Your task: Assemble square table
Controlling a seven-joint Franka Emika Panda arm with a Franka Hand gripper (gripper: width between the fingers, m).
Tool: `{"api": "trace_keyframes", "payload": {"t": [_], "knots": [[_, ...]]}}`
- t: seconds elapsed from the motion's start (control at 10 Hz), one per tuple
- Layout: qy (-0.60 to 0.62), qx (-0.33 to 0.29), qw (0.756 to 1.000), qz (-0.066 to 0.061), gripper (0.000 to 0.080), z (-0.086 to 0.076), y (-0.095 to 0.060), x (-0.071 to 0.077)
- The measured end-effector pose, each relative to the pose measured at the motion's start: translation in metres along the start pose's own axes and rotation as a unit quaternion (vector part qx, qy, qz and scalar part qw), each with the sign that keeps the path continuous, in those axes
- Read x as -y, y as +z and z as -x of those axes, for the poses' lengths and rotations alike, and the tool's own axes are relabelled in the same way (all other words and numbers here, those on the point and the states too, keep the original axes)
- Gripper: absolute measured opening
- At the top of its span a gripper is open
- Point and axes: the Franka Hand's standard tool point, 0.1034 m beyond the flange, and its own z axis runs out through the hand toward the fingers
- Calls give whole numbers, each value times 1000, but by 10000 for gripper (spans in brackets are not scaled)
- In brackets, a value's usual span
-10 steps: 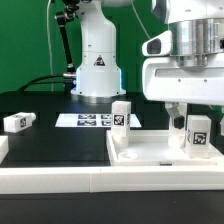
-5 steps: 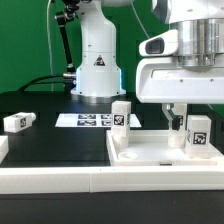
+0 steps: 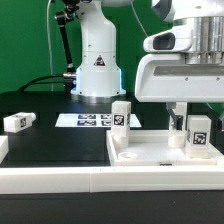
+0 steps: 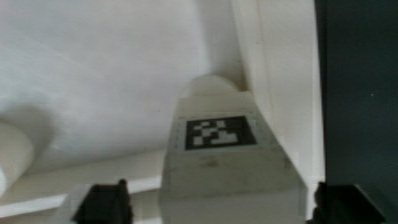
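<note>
The square table's white slab (image 3: 150, 153) lies at the front on the exterior view's right, with three white tagged legs standing on it. One leg (image 3: 121, 114) stands at its far left corner, the others (image 3: 198, 131) at its right. My gripper (image 3: 188, 112) hangs just over the right leg. In the wrist view that leg (image 4: 222, 135) sits between my two dark fingertips (image 4: 100, 203), with a gap on each side. My gripper (image 4: 217, 202) is open around it, and the slab (image 4: 89, 80) shows beneath.
A fourth tagged leg (image 3: 17, 121) lies loose on the black surface at the exterior view's left. The marker board (image 3: 88, 120) lies flat behind the slab, before the arm's white base (image 3: 97, 62). A long white rail (image 3: 50, 181) runs along the front edge.
My hand has turned over the right leg. Legs and slab have not moved.
</note>
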Motion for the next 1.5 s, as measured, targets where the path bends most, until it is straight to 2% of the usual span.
{"api": "trace_keyframes", "payload": {"t": [0.1,0.2,0.5,0.8,0.9,1.4,1.5], "knots": [[0,0,1000,0,386,0,0,0],[4,0,1000,0,287,0,0,0],[13,0,1000,0,288,0,0,0],[143,0,990,-2,288,0,0,-1],[219,-2,976,-13,288,3,0,-3],[428,6,903,-17,290,6,0,-4],[480,9,877,-17,290,6,0,-3]]}}
